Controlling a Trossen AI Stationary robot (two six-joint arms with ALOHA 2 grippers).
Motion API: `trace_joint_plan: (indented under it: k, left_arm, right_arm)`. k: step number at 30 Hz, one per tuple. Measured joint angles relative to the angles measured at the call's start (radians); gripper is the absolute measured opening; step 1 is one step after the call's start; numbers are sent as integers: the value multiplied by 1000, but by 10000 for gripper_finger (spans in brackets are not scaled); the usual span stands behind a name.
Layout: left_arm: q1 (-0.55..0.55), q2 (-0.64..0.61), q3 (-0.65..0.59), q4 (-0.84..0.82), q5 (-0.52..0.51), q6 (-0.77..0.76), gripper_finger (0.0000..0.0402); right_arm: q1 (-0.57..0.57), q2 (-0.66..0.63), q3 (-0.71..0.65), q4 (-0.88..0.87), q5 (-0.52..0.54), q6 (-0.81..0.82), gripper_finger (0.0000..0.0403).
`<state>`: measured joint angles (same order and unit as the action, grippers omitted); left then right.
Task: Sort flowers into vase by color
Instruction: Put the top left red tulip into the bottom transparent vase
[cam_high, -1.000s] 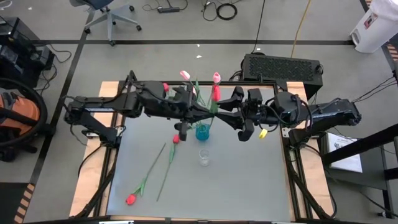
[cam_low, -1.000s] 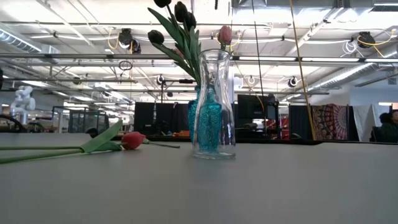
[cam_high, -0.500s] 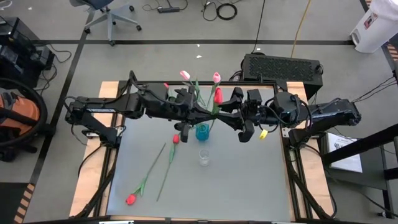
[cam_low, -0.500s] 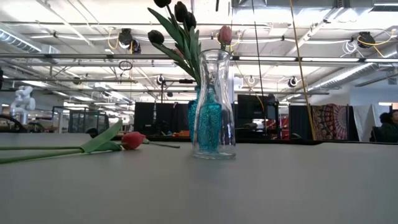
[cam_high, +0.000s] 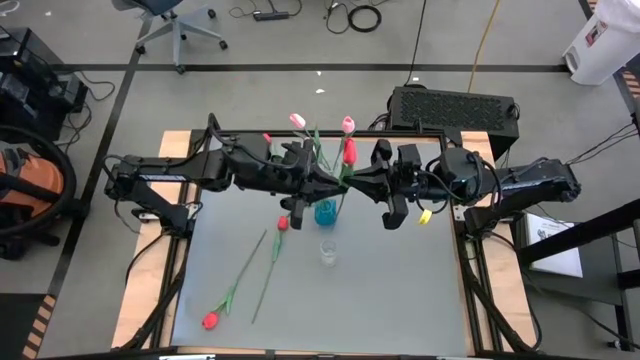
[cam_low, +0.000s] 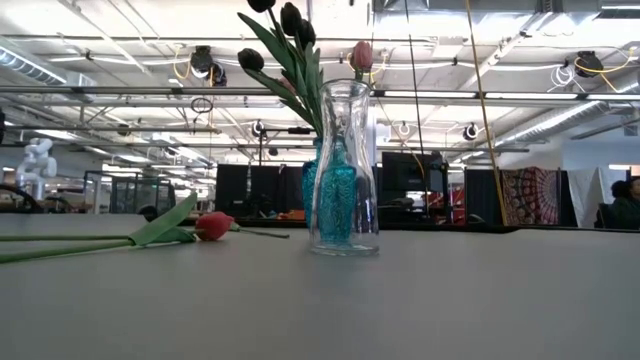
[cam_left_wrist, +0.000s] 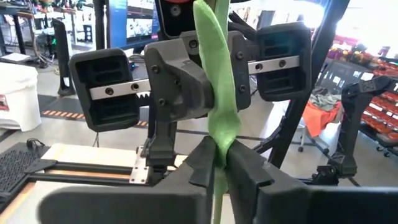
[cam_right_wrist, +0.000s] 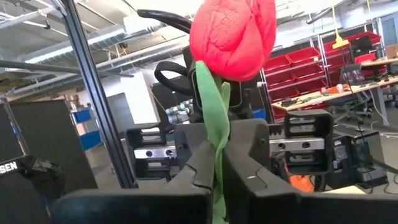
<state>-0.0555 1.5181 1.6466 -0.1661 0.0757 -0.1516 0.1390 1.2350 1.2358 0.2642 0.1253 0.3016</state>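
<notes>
A red tulip (cam_high: 349, 152) with a green stem is held in the air over the table's far middle, between my two grippers. My left gripper (cam_high: 335, 183) reaches in from the table's left and my right gripper (cam_high: 353, 181) from the right; both are shut on its stem. Below them stands a blue vase (cam_high: 325, 212) with pink tulips (cam_high: 298, 120) and black tulips (cam_low: 290, 18). An empty clear vase (cam_high: 328, 250) stands nearer. Two red tulips (cam_high: 283, 223) (cam_high: 210, 320) lie flat on the table. My left gripper pinches the red tulip's green stem and leaf (cam_left_wrist: 221, 144) between its two fingers, coming level from the table's left and across the stem. The flower is lifted clear of the table. My right gripper pinches the stem (cam_right_wrist: 215, 144) below the red head (cam_right_wrist: 233, 34) between its two fingers, coming from the table's right and across the stem. The head stands above the fingers, clear of everything.
The two loose tulips' stems (cam_high: 262, 285) stretch over the table's near left part. A black box (cam_high: 452, 105) sits beyond the far edge. Bare tabletop (cam_high: 400, 290) lies at the near right.
My right gripper has shut on the red tulip's stem, which my left gripper was holding up. Both arms and the flower have kept their place.
</notes>
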Motion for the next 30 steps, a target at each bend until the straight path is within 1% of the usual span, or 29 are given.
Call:
trace_joint_plan:
  k: [5,9,16,20,23,28,30]
  left_arm:
    - [-2,-2,0,0,0,-2,80]
    - [-2,-15,0,2,0,-26,99]
    - [-2,-77,0,-20,0,-26,105]
    - [-2,-125,0,-81,-9,-25,105]
    - [-2,-168,0,-153,-47,-24,105]
    - [-2,-243,0,-288,-168,-24,105]
    - [-2,-272,0,-345,-222,-19,105]
  right_arm:
    - [0,0,0,0,-1,0,3]
    - [0,0,0,0,-2,0,2]
    - [0,-11,0,12,-2,-11,1]
    - [0,-35,0,-2,-2,-26,1]
    - [1,-58,0,-34,-6,-24,0]
    - [25,-72,0,-129,-53,10,0]
    - [43,-70,0,-155,-57,22,0]
